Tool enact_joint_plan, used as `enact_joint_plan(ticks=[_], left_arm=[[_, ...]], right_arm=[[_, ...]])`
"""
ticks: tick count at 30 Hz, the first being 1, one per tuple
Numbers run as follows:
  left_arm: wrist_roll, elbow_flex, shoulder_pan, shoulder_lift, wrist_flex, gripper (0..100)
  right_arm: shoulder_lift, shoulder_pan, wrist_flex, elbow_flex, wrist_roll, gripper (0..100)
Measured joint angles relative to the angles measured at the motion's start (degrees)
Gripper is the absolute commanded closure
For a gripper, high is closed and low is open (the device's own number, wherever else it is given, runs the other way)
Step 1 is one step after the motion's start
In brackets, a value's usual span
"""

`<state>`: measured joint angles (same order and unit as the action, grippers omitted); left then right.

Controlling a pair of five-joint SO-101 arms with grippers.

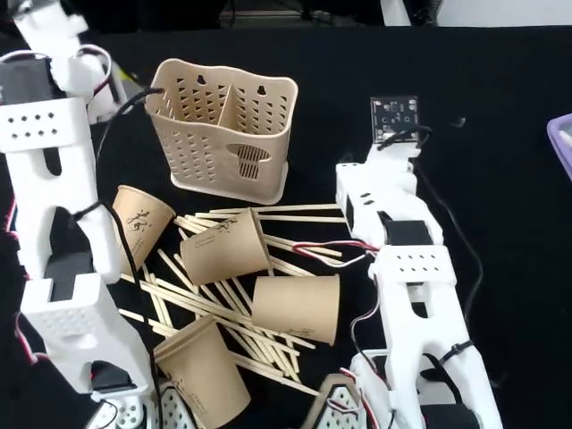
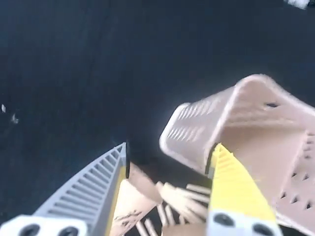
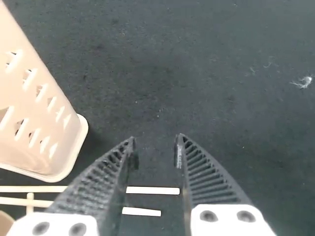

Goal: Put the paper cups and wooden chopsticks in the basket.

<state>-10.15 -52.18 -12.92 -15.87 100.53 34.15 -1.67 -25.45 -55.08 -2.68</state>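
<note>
Blurred basket [image 2: 246, 128] cut off by frame edge, chopsticks [image 1: 268, 350] partly hidden beneath paper cups [image 1: 223, 246], purple object [image 1: 561, 143] cropped at right edge of worktop [image 1: 500, 80]

4 paper cups [image 1: 296, 308] lie among scattered chopsticks [image 1: 288, 215], just in front of the basket [image 1: 207, 159].

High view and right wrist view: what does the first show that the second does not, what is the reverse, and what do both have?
The high view adds four paper cups lying on their sides, the full heap of wooden chopsticks, and the divider inside the basket. The right wrist view adds its own pincer, open, over the black table, and a fleck of white lint. Both have the basket's perforated wall, a few chopsticks beside it and the black table.
</note>
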Motion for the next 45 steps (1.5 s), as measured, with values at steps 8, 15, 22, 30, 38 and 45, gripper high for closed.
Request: enact_joint_plan(ticks=[8,15,22,30,38,45], left_arm=[[-2.64,22.42,-1.23,0.53,-0.09,73],[-10.81,26.02,-1.32,-3.96,-0.97,73],[-12.31,26.02,-1.49,-9.85,-0.44,78],[-12.04,27.96,-1.41,-10.46,-0.26,97],[-11.34,27.96,-2.29,-10.46,-0.26,97],[-1.76,27.78,-7.65,-6.68,-0.26,97]], right_arm=[[0.0,-0.09,0.0,0.0,0.0,86.4],[0.0,-0.09,0.0,0.0,0.0,86.4],[0.0,-0.09,0.0,0.0,0.0,86.4],[0.0,-0.09,0.0,0.0,0.0,86.4],[0.0,-0.09,0.0,0.0,0.0,86.4],[0.0,-0.09,0.0,0.0,0.0,86.4]])
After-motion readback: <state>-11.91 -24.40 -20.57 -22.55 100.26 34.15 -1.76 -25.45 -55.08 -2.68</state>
